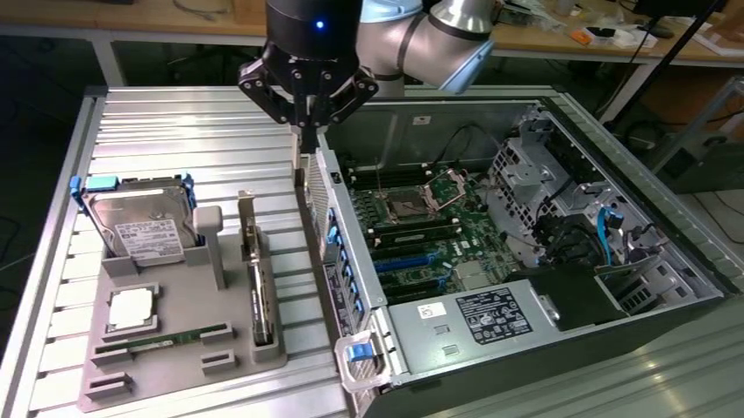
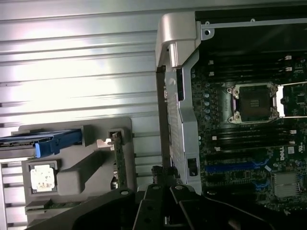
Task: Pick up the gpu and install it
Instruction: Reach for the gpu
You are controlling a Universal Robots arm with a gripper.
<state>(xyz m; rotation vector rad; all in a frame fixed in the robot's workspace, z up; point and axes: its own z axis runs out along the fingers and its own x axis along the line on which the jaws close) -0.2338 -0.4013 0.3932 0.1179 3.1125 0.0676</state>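
**Exterior view.** The tool (image 1: 309,126) hangs clenched, fingertips pressed together and grasping nothing, above the far end of the open case (image 1: 348,261) wall. The gpu (image 1: 258,287) stands on edge in the grey holder (image 1: 152,383), in the slot nearest the case. Its silver bracket end points toward the tool, and it is well apart from the tool. The holder lies on the ribbed metal surface (image 1: 174,131). It also carries:
- a drive (image 1: 139,231) in a blue-trimmed caddy, with a white label whose print is too small to read
- a processor (image 1: 131,309)
- a memory stick (image 1: 163,341)

Inside the case, the power supply (image 1: 494,313) bears a black label with white print and a white sticker beside it; neither is legible. This view also takes in the whole board (image 1: 430,218) and the arm's blue status light.

**Wrist view.** The tool (image 2: 162,175) sits just beside the case (image 2: 180,120) wall, between the holder (image 2: 76,179) and the board (image 2: 240,143). The gpu (image 2: 117,160) is seen edge-on, next to the drive (image 2: 53,141) and processor (image 2: 42,176), with the surface (image 2: 72,72) beyond them. On the board an open socket (image 2: 253,103) is plain. Near the blue slot, white lettering set sideways appears to read "DELL".
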